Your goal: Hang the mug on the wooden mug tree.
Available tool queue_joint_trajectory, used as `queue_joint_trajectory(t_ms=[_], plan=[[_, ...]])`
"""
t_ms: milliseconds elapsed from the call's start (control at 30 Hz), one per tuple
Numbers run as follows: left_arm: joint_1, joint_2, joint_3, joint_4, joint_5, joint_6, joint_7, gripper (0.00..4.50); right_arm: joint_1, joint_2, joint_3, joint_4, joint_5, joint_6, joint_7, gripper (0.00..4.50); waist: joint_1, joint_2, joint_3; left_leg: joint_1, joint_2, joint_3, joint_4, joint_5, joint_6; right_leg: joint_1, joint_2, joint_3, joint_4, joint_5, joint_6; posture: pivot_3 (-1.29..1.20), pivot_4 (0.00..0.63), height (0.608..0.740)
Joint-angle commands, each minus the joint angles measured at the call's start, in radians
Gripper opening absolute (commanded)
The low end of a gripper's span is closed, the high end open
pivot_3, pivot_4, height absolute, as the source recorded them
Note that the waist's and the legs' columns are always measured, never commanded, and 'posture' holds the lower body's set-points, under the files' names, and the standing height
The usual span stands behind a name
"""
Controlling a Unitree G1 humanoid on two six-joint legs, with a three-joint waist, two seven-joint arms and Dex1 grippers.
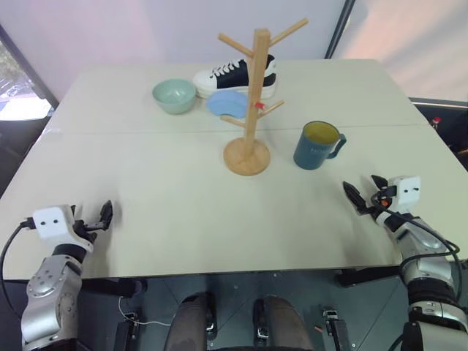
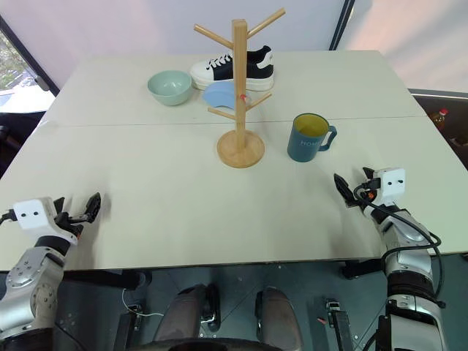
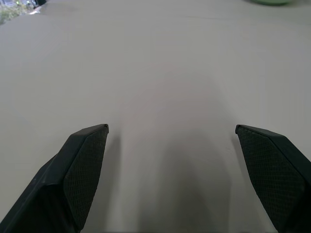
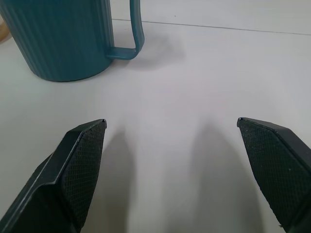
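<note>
Teal ceramic, yellow inside — the mug [image 1: 317,145] stands upright on the worktop [image 1: 161,183], just right of the wooden mug tree [image 1: 252,102], apart from its round base, handle turned right. No peg carries anything. Right end effector [image 1: 363,191] rests low near the mug, fingers spread wide and empty. Left end effector [image 1: 99,217] sits near the front-left edge — likewise spread apart, holding nothing.
</note>
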Motion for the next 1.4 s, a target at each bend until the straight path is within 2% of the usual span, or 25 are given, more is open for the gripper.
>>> queue_joint_trajectory(t_ms=[33,367,533,700,933,1400], plan=[[0.001,0.002,0.02,-0.041,-0.021,-0.025,-0.021,4.5,-0.018,-0.023,-0.021,-0.02,0.01,-0.002,0.005,4.48,0.0,0.0,0.0,0.0,0.0,0.0,0.0,0.0,0.0,0.0,0.0,0.0,0.0,0.0,0.0,0.0,0.15,0.73],[0.005,-0.008,-0.06,-0.086,-0.008,-0.004,-0.064,4.5,-0.02,-0.021,-0.012,-0.028,-0.011,0.01,-0.025,4.48,0.001,0.0,0.0,0.0,0.0,0.0,0.0,0.0,0.0,0.0,0.0,0.0,0.0,0.0,0.0,0.0,0.15,0.73],[0.021,0.008,-0.192,-0.19,0.011,-0.035,-0.18,4.5,-0.037,-0.002,-0.001,-0.04,-0.014,0.003,-0.039,4.48,0.0,0.0,0.0,0.0,0.0,0.0,0.0,0.0,0.0,0.0,0.0,0.0,-0.001,0.0,-0.001,0.0,0.15,0.73],[0.014,0.089,-0.393,-0.346,-0.017,0.009,-0.367,4.5,-0.078,0.015,-0.008,-0.047,0.016,0.015,-0.042,4.48,-0.001,0.002,0.0,0.0,0.0,0.0,-0.001,0.0,0.0,0.0,0.0,0.0,0.0,-0.001,-0.003,0.0,0.15,0.73],[-0.068,0.137,-0.494,-0.425,-0.046,0.097,-0.435,4.5,-0.157,0.022,0.017,0.005,-0.019,0.003,-0.056,4.48,-0.002,0.004,0.001,-0.001,0.0,0.0,-0.001,0.001,0.002,-0.001,0.0,0.0,-0.001,0.0,-0.001,0.0,0.15,0.73],[-0.14,0.14,-0.533,-0.446,-0.035,0.128,-0.44,4.5,-0.367,0.029,0.055,0.284,-0.098,-0.08,-0.077,4.48,0.001,0.004,0.001,-0.001,-0.001,0.001,0.001,0.002,0.004,0.0,0.002,0.0,0.0,0.0,0.0,0.0,0.15,0.73]])
